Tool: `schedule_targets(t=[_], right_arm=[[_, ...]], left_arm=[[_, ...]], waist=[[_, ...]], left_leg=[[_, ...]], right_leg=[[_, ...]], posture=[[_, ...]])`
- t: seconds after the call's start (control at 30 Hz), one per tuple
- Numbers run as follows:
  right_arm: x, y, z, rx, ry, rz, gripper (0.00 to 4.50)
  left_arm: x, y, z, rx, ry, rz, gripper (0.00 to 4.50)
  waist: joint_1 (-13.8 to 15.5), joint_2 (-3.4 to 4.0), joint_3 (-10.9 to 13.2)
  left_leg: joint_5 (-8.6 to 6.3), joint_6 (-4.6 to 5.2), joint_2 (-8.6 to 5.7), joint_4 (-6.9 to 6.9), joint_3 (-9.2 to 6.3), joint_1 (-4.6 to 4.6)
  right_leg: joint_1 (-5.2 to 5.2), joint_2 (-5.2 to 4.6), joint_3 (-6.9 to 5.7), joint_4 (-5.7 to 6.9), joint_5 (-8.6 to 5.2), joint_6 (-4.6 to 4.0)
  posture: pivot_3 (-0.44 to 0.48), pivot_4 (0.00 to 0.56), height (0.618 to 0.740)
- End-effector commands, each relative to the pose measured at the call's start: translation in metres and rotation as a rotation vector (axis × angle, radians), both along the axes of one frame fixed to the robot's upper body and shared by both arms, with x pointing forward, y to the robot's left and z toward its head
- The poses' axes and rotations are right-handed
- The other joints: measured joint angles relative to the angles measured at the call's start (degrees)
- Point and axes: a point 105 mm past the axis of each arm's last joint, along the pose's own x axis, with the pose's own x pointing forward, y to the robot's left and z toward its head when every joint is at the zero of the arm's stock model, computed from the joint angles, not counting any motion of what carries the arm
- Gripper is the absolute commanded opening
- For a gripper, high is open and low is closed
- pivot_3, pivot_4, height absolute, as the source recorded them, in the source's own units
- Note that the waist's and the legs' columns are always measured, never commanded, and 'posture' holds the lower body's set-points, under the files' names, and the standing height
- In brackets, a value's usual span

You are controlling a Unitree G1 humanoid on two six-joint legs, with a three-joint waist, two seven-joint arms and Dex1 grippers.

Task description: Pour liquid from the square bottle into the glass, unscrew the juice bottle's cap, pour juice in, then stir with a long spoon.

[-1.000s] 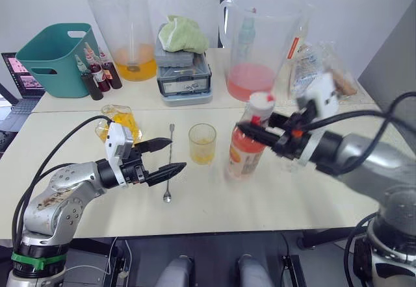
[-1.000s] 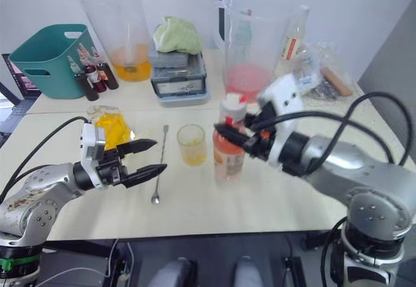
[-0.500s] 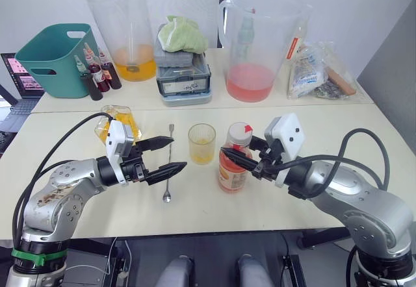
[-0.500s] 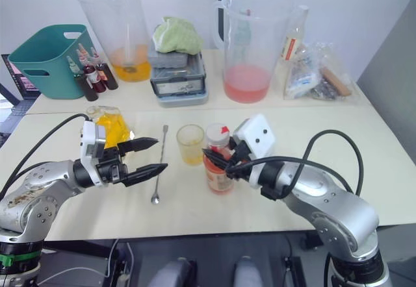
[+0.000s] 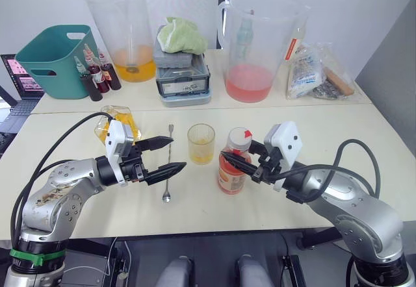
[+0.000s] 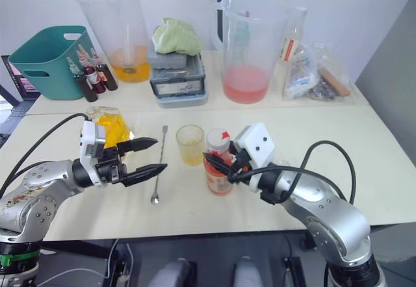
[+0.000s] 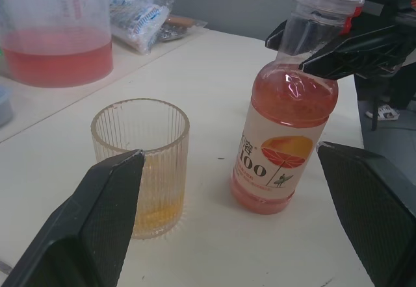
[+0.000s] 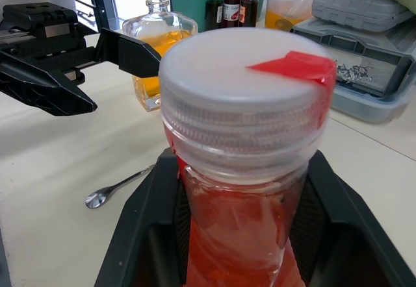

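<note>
Between our right jaws (image 5: 239,162) stands the juice bottle (image 5: 233,165), upright on the tabletop (image 5: 214,212), clenched at the neck just below the cap (image 5: 240,136), prob. to steady it for unscrewing. Left jaws (image 5: 166,155) hang released w/ the glass (image 5: 201,143) and long spoon (image 5: 168,170) just ahead, free for the cap.

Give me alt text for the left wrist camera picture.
A juice bottle of pink-red juice stands capped on a pale table, its neck held by the right gripper. Beside it stands a ribbed glass with a little yellow liquid, between the left gripper's open fingers.

teal basket (image 5: 49,60), two big jugs, grey case (image 5: 183,76)
</note>
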Motion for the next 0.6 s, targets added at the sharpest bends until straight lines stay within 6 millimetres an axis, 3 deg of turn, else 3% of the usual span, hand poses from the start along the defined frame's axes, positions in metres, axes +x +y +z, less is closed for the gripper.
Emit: schedule_targets(t=[0.03, 0.07, 0.13, 0.33, 0.6], right_arm=[[-0.001, 0.002, -0.001, 0.02, 0.018, 0.013, 1.42], [-0.001, 0.001, 0.0, 0.026, 0.014, 0.011, 1.42], [0.0, -0.002, 0.004, 0.03, 0.0, 0.002, 2.44], [-0.001, -0.013, 0.015, 0.023, -0.022, 0.006, 4.41], [-0.003, -0.027, 0.023, 0.045, 0.065, 0.129, 4.47]], left_arm=[[-0.004, -0.005, 0.008, 0.002, -0.042, -0.033, 4.5], [-0.005, -0.006, 0.009, 0.0, -0.042, -0.036, 4.5], [-0.005, -0.006, 0.009, -0.003, -0.044, -0.04, 4.5], [-0.008, -0.004, 0.012, 0.006, -0.078, -0.063, 4.5], [-0.018, 0.001, 0.022, -0.007, -0.169, -0.126, 4.5]], waist=[[0.0, -0.01, 0.0], [0.0, -0.01, 0.0], [0.0, -0.01, 0.0], [0.1, -0.01, 0.0], [0.1, -0.01, 0.0]], left_leg=[[0.0, 0.0, 0.0, 0.0, 0.0, 0.0], [0.0, 0.0, 0.01, 0.0, 0.0, 0.0], [0.0, 0.0, 0.0, 0.0, 0.0, 0.0], [0.0, 0.0, -0.01, 0.01, 0.0, -0.03], [0.0, 0.0, 0.0, 0.01, 0.01, -0.03]], right_leg=[[0.0, 0.0, 0.0, 0.0, 0.0, 0.0], [0.0, 0.01, 0.0, 0.0, 0.0, -0.01], [-0.01, 0.01, 0.0, 0.01, 0.01, -0.01], [-0.02, 0.0, 0.01, 0.01, 0.01, -0.01], [0.01, 0.0, 0.0, -0.03, 0.03, 0.0]], posture=[[0.0, 0.15, 0.74], [0.0, 0.15, 0.74], [0.0, 0.15, 0.74], [0.0, 0.15, 0.74], [0.0, 0.15, 0.74]])
